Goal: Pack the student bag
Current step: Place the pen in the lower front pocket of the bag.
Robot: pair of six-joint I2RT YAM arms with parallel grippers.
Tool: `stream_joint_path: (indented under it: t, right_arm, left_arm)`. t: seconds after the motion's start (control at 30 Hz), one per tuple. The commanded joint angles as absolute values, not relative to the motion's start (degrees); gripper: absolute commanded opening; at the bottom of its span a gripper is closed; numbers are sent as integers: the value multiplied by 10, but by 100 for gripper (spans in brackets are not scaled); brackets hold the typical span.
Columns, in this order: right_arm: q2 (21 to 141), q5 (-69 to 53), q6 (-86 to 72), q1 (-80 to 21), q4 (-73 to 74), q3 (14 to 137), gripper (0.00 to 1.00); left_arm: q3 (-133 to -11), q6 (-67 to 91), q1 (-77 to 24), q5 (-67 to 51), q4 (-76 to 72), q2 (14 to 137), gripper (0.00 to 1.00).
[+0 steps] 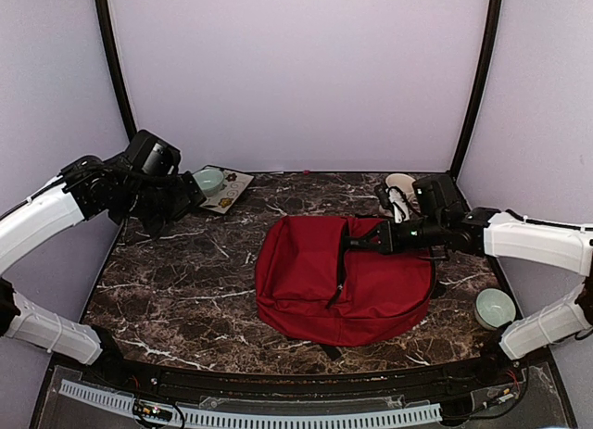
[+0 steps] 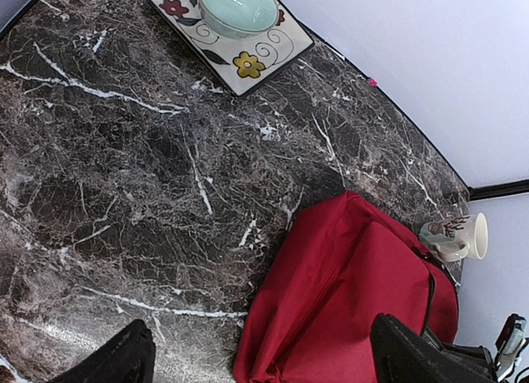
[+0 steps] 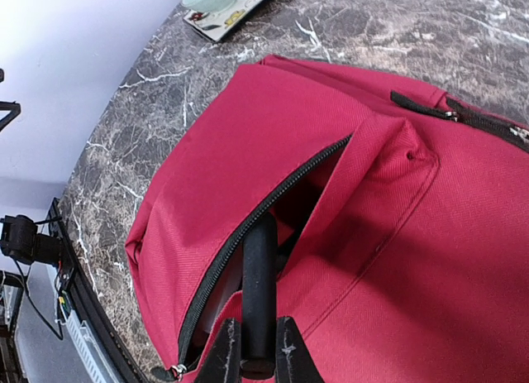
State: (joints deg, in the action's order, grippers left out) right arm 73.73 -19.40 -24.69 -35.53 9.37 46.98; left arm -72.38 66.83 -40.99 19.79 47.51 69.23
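The student bag [image 1: 343,281] is a red backpack lying flat in the middle of the marble table [image 1: 185,281]. Its zipper is open, showing in the right wrist view as a dark slit in the bag [image 3: 207,151]. My right gripper [image 3: 252,342] is shut on a black cylindrical stick [image 3: 259,275], whose far end pokes into the zipper opening. In the top view this gripper [image 1: 366,242] sits over the bag's upper right. My left gripper [image 1: 190,199] is open and empty, raised at the far left, well away from the bag [image 2: 355,300].
A flowered square plate [image 1: 232,190] with a pale green bowl [image 1: 209,180] stands at the back left. A white mug [image 1: 400,188] lies behind the bag at the back right. Another pale green bowl [image 1: 495,308] sits near the right edge.
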Motion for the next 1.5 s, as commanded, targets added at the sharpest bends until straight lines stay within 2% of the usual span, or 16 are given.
stream_joint_path:
  t: [0.0, 0.3, 0.63, 1.07, 1.37, 1.47]
  right_arm:
    - [747, -221, -219, -346, -19, 444, 0]
    - [773, -258, -185, -341, -150, 399, 0]
    - [838, -312, -166, -338, -295, 376, 0]
    - [929, -377, -148, -333, -326, 425, 0]
    - [976, -449, -173, -317, -329, 460, 7]
    - [966, -448, -159, -317, -297, 468, 20]
  left_arm:
    - [-754, 645, -406, 208, 485, 705, 93]
    - [-797, 591, -405, 222, 476, 742, 93]
    - [-793, 496, -399, 205, 397, 752, 95]
    - [-750, 471, -365, 159, 332, 737, 95]
    - [-739, 387, -360, 113, 291, 758, 95]
    - [-744, 374, -360, 111, 293, 767, 95]
